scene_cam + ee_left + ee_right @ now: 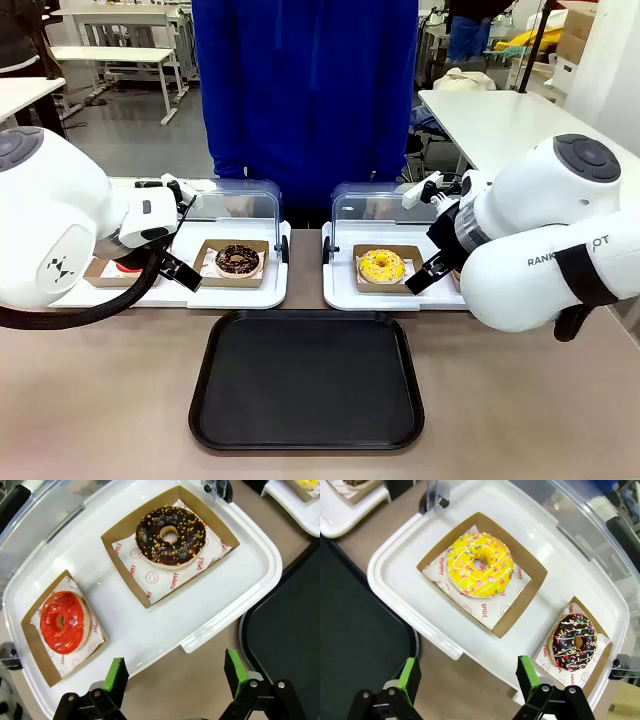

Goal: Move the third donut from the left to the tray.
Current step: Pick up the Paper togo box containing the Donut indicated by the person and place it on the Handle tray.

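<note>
The yellow-iced donut (pixel 381 265) (pixel 479 565) with sprinkles lies in its brown cardboard holder (pixel 527 587) on the right white display tray (pixel 340 292). The black tray (pixel 306 377) sits in front, nearest me, with nothing on it; its dark surface fills the left of the right wrist view (pixel 355 630). My right gripper (pixel 466 680) hovers open above the display tray's near edge, short of the yellow donut, its green pads (pixel 410 679) spread. My left gripper (pixel 175 675) hangs open over the left display tray's (pixel 220 595) edge, holding nothing.
The left display tray carries a red-iced donut (pixel 63 621) and a chocolate donut with nuts (pixel 170 534) (pixel 238 260). A chocolate donut with coloured sprinkles (pixel 576 641) sits right of the yellow one. Clear lids (pixel 375 205) stand raised behind both trays. A person in blue (pixel 305 90) stands at the far side.
</note>
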